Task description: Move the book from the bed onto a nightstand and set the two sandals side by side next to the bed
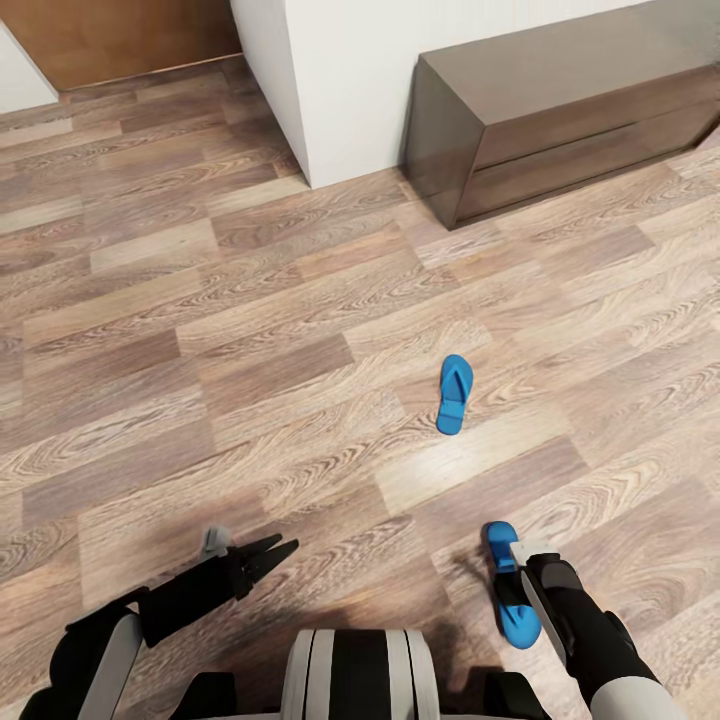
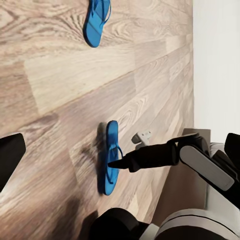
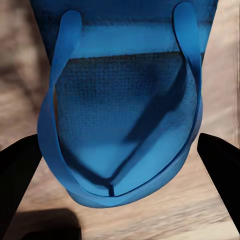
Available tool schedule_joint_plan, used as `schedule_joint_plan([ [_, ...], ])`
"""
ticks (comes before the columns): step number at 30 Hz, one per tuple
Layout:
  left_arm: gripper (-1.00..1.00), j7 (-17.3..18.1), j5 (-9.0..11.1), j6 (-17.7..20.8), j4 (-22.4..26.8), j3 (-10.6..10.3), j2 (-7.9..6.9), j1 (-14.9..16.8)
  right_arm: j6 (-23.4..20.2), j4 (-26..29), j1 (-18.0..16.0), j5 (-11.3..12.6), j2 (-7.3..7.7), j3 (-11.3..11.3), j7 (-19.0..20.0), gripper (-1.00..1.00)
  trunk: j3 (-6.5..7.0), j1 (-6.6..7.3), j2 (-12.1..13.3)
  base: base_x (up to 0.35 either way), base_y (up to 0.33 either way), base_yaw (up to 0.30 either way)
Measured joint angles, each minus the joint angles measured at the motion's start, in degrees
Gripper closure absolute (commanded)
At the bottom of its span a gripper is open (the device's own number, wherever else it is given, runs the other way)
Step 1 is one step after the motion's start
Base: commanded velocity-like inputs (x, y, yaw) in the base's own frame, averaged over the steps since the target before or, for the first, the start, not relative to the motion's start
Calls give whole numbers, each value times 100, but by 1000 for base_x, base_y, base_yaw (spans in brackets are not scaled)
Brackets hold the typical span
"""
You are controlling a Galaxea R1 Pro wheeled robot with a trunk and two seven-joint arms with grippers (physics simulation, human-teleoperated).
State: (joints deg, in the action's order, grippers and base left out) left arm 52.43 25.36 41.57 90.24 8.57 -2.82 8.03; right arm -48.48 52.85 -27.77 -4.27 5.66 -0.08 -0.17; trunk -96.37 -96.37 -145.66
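Your right gripper (image 1: 510, 572) is holding the near sandal (image 1: 512, 590) up off the wood-plank floor (image 1: 250, 330), jaws spread wide, one finger (image 3: 17, 170) on each side of its toe end. The far sandal (image 1: 454, 394) is lying well apart, toward the dark two-drawer cabinet (image 1: 570, 120). Your left gripper (image 1: 272, 553) is hovering empty, fingers spread wide.
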Motion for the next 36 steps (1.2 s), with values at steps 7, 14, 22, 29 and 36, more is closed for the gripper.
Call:
schedule_joint_plan([
  [7,-100,-17,-1,0,-33,-7,1,1,-1,3,0,1,-1,0,3,100,155,18,9,0,0,0],
  [14,-100,-17,-2,4,-181,3,-17,0,-6,235,-1,18,7,-45,47,100,310,36,19,0,0,0],
  [22,-100,-18,-8,-5,-306,45,-50,1,-45,1754,23,329,114,-224,130,100,488,57,29,0,0,0],
  [29,-100,23,-3,-7,-452,600,-323,2,-56,2136,68,1982,878,-515,839,100,643,75,39,0,0,0],
  [36,-100,39,-18,-35,-736,889,-478,1,-62,2043,100,3450,1795,-558,2279,100,798,93,48,0,0,0],
])
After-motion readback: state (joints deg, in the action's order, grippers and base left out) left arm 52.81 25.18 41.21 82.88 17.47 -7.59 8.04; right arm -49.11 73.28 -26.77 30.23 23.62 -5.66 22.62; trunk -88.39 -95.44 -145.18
